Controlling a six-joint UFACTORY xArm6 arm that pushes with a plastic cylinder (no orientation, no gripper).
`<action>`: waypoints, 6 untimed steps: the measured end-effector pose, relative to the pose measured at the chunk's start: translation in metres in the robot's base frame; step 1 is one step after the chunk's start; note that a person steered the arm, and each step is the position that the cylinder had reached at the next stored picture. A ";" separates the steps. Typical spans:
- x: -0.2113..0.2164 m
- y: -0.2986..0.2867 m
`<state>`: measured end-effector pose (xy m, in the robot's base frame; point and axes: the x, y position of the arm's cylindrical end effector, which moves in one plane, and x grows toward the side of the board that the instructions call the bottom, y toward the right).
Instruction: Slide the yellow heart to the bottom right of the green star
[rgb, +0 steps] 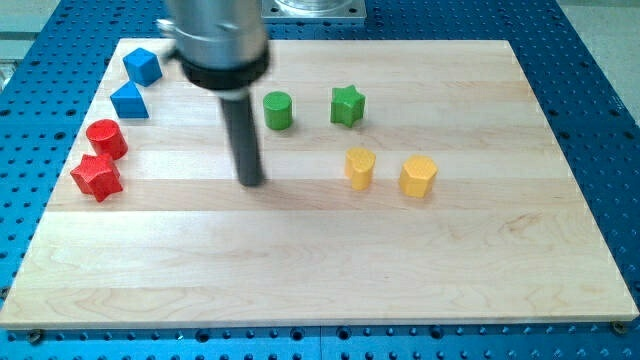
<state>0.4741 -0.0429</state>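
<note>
Near edge: bare wooden board (320, 280) at the view's bottom, nothing parked on it.
My tip: (251, 183) down on the wood, left of centre, touching no block; there is no pincer on this rod, so nothing opens, nothing closes, nothing is held.
Red pair: red star (97, 177) and red cylinder (106, 138) sit at the view's left edge, well apart from my tip.
Yellow pair: two yellow blocks stand side by side to the view's right of my tip. The left one (360, 168) looks like the yellow heart, lying just below the green star; the right one (419, 176) reads as a yellow hexagon, though the shapes are small and I call that with some caution.
Green pair: green cylinder (278, 110) and green star (347, 105) further up, near each other.
Far corner: blue triangle (129, 100) and blue cube (142, 66) at the view's top left.
Step in hand: my judgement, the approach; no contact with the heart yet.
Next move: get in on the heart's left flank and nudge it toward the view's right, a short push, stopping before the hexagon is crowded.
</note>
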 end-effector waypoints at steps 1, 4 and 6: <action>0.002 0.094; -0.046 0.156; -0.034 0.022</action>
